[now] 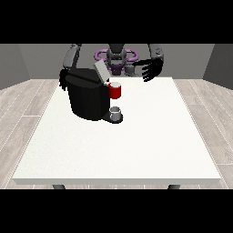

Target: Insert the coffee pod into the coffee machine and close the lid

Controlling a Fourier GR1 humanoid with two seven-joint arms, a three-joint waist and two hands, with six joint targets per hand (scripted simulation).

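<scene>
Now the coffee machine [88,98] stands on the white table [136,145], its lid [101,70] raised; the hand at the view's right [150,71] hovers, fingers spread wide. Whether the hand at the view's left [63,80] has its fingers open, I cannot tell.

My coffee machine [86,98] sits on the table [136,145] in the frame's upper left of centre, its lid [101,70] tilted up at the top. A cup [116,112] stands on its base at lower right. My hand at the view's right [150,71] hovers upper right (well apart); the other hand [63,78] is behind the machine's left edge.
</scene>
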